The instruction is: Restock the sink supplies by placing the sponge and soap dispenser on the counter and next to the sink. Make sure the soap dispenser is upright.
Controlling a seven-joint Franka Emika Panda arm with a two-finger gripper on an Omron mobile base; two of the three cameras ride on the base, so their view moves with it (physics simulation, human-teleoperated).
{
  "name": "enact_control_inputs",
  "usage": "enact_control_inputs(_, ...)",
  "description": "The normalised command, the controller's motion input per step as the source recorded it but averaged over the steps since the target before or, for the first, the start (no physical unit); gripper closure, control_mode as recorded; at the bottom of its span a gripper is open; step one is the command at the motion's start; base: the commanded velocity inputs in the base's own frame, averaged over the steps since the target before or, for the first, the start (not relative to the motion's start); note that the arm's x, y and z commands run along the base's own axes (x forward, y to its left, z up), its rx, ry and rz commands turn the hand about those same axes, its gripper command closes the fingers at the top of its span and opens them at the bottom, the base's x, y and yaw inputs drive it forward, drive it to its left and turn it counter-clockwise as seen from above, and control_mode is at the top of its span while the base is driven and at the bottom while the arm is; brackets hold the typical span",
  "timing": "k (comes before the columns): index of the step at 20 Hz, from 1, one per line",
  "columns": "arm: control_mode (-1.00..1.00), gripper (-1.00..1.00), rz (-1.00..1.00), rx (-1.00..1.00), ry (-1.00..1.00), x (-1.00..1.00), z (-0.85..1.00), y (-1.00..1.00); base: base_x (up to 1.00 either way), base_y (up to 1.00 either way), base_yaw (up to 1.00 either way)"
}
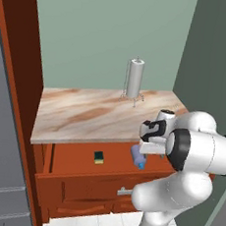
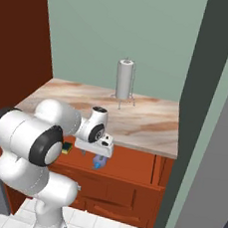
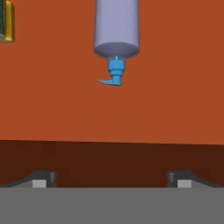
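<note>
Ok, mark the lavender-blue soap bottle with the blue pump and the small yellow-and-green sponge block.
Lavender-blue soap bottle with blue pump (image 3: 117,26): hand view, on the rounded body above the pump.
Small yellow sponge block with green top (image 1: 99,157): left base view, on its dark green top.

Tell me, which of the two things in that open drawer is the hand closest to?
The soap dispenser, lavender with a blue pump, directly ahead of the open hand; the sponge lies off to one side.

This is a rendered home kitchen: a marbled stone table sits over red-brown wood cabinets with an open drawer, a paper-towel roll on a wire stand, pale green wall and white floor tiles.
</note>
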Motion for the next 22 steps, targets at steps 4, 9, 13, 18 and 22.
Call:
enact_control_inputs(4, -1.00, -1.00, 0.00, 0.01, 0.00, 0.28, -0.35, 0.00, 0.00, 0.00, 0.00)
enact_control_inputs(9, -1.00, -1.00, 0.00, 0.01, 0.01, 0.33, -0.16, -0.03, 0.00, 0.00, 0.00)
enact_control_inputs(13, -1.00, -1.00, 0.00, 0.00, 0.14, 0.18, -0.44, 0.00, 0.00, 0.00, 0.00)
enact_control_inputs(18, -1.00, -1.00, 0.00, 0.03, 0.10, 0.00, -0.47, 0.00, 0.00, 0.00, 0.00)
enact_control_inputs(22, -1.00, -1.00, 0.00, 0.06, 0.04, -0.08, -0.13, 0.00, 0.00, 0.00, 0.00)
